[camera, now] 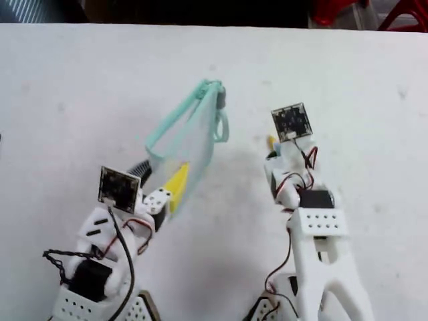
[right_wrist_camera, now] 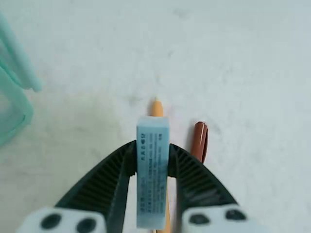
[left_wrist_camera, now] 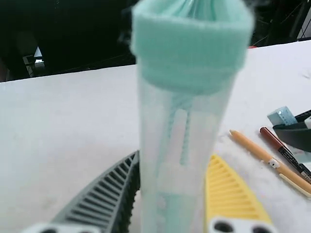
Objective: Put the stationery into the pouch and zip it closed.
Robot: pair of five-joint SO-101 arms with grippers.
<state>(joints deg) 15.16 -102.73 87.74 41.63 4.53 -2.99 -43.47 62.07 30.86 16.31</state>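
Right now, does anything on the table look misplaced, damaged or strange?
Nothing stands out. The left hand grips one end of the mint-trimmed pouch, the right hand holds a blue-sleeved eraser, and an orange pencil and a brown pen lie side by side on the table beneath it.

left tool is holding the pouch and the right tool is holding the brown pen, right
Wrong on one point: the right tool is shut on the blue eraser, not the brown pen, which lies on the table, as the right wrist view shows. The left tool does hold the pouch.
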